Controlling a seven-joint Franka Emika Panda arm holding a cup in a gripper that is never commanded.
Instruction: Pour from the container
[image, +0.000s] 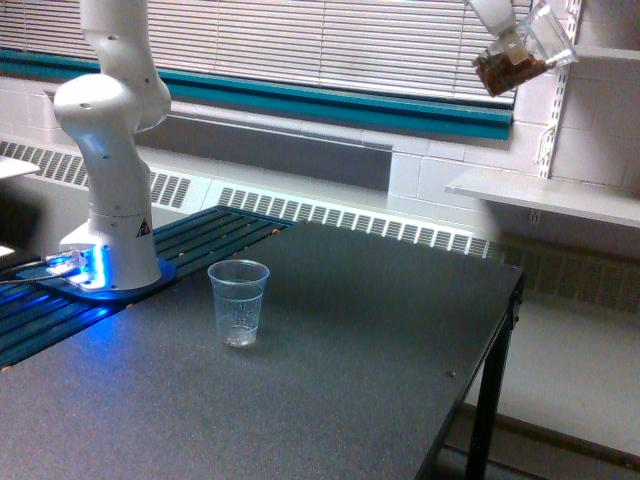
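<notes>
One white robot arm stands at the exterior view's left, its rounded base (110, 255) fixed on a plate that glows blue at the far left corner of the one dark grey speckled table (330, 380). To the right of that base, on the tabletop, stands one clear ribbed plastic cup (238, 302), upright, open end up, apart from everything else on the surface.

High at the exterior view's upper right, well above and to the right of the ribbed cup, the gripper (510, 40) enters at the top edge of the picture. It carries one small clear smooth-walled plastic cup (525, 52) holding a clump of brown nut-like bits (508, 70). This cup is tilted, and the brown bits lie at its lower left end. The jaws are mostly cut off by the frame edge, so how they close cannot be told for certain, though the cup hangs in the air against them.

Behind, one white window blind (330, 40) spans the wall, and two white shelves jut out at the right.
</notes>
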